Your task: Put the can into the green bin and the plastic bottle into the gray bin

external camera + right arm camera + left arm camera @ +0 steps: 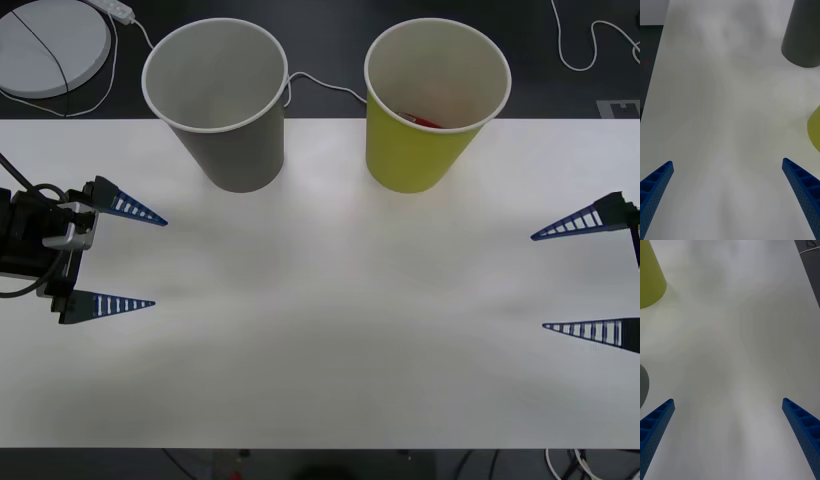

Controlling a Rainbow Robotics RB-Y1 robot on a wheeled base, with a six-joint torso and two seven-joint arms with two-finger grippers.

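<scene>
The gray bin (228,100) (803,37) (643,384) stands upright at the back left of the white table (320,360). To its right stands the green bin (432,100) (815,129) (649,277), with a sliver of the red can (424,121) showing inside it near the rim. The plastic bottle is out of view. My left gripper (158,262) (728,401) rests open and empty at the table's left side. At the right side my right gripper (539,282) (727,162) is open and empty too. Both are well in front of the bins.
A round white disc (50,45) with a dark cord lies on the dark surface behind the table at the far left. White cables (320,82) run behind the bins and at the back right. The table's front edge is near the bottom of the front view.
</scene>
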